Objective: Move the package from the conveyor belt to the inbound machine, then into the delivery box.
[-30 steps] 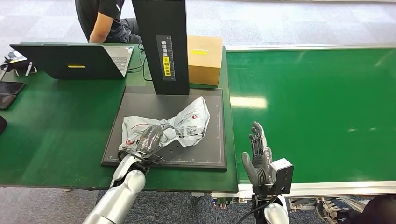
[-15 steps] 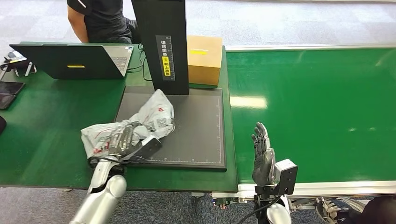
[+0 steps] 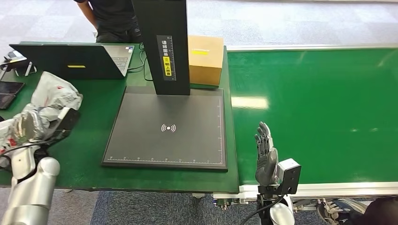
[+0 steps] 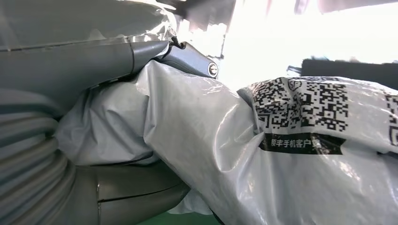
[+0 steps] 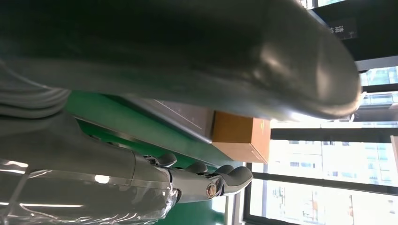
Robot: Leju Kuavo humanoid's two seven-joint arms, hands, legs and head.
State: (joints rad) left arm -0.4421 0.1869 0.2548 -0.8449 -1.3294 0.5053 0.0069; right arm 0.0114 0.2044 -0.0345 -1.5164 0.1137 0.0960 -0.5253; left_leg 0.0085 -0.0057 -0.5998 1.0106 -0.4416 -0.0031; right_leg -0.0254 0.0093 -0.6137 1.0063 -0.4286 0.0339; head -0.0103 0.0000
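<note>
The package is a crumpled grey plastic mail bag with red marks and a printed code label. My left hand grips it at the table's far left, lifted above the green cloth. The inbound machine's dark scanning plate lies bare in the middle, its black upright post at the back. My right hand stands upright at the near edge of the green conveyor belt, fingers straight and apart, holding nothing. Its dark fingers show close up in the right wrist view.
A brown cardboard box stands behind the plate beside the post. An open laptop sits at the back left, with phones at the left edge. A person in black is behind the table.
My left hand has carried the package off the scanning plate and far to the left, leaving the plate bare. The right hand has hardly moved. The person behind has shifted.
</note>
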